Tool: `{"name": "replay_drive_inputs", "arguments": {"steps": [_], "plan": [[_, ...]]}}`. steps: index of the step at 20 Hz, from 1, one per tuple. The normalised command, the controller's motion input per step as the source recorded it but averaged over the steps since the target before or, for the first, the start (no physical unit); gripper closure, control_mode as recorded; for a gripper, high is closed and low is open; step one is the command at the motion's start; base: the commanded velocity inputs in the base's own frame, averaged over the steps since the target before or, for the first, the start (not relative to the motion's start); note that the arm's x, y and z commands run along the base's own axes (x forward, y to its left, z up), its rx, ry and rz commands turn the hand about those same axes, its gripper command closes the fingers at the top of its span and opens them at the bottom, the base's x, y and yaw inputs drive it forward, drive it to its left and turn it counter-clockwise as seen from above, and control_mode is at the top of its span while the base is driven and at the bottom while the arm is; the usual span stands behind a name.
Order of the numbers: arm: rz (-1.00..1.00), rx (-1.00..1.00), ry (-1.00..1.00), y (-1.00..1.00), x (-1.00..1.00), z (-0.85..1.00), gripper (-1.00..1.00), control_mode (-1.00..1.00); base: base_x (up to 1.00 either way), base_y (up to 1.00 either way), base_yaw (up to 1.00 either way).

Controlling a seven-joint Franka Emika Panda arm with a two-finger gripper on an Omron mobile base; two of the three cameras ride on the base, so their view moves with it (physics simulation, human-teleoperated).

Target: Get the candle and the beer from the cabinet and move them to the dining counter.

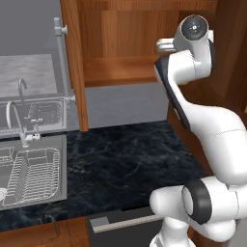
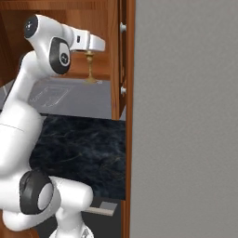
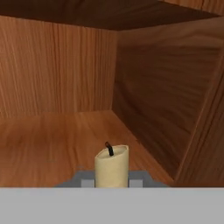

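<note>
Inside the open cabinet (image 3: 57, 131), the cream candle (image 3: 112, 168) with its dark wick stands between my two fingertips, and my gripper (image 3: 112, 183) is shut on it. From the right base view, my gripper (image 2: 89, 52) reaches into the cabinet (image 2: 118, 56), and the candle's brass holder (image 2: 89, 70) hangs below it, its flared base close to the shelf edge. Whether the base touches the shelf I cannot tell. The beer and the dining counter are out of view.
The cabinet's open door (image 1: 72, 62) with a long silver handle (image 1: 61, 53) juts out at the left of the arm. Below lie a black marble counter (image 1: 125, 159) and a steel sink (image 1: 34, 171) with a faucet. A tall grey panel (image 2: 186, 121) stands at the right.
</note>
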Motion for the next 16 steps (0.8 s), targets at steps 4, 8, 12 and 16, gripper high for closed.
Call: {"name": "replay_drive_inputs", "arguments": {"steps": [4,8,12,16], "plan": [[0.13,0.00,0.02,0.04,-0.97,-0.31,1.00,-1.00,0.00,0.00,0.00],[0.15,0.00,0.11,0.20,-0.94,-0.21,1.00,-1.00,0.00,0.00,0.00],[0.14,0.00,0.19,0.27,-0.78,-0.21,1.00,-1.00,0.00,0.00,0.00],[0.07,0.00,0.17,0.30,-0.53,-0.18,1.00,-1.00,0.00,0.00,0.00]]}}
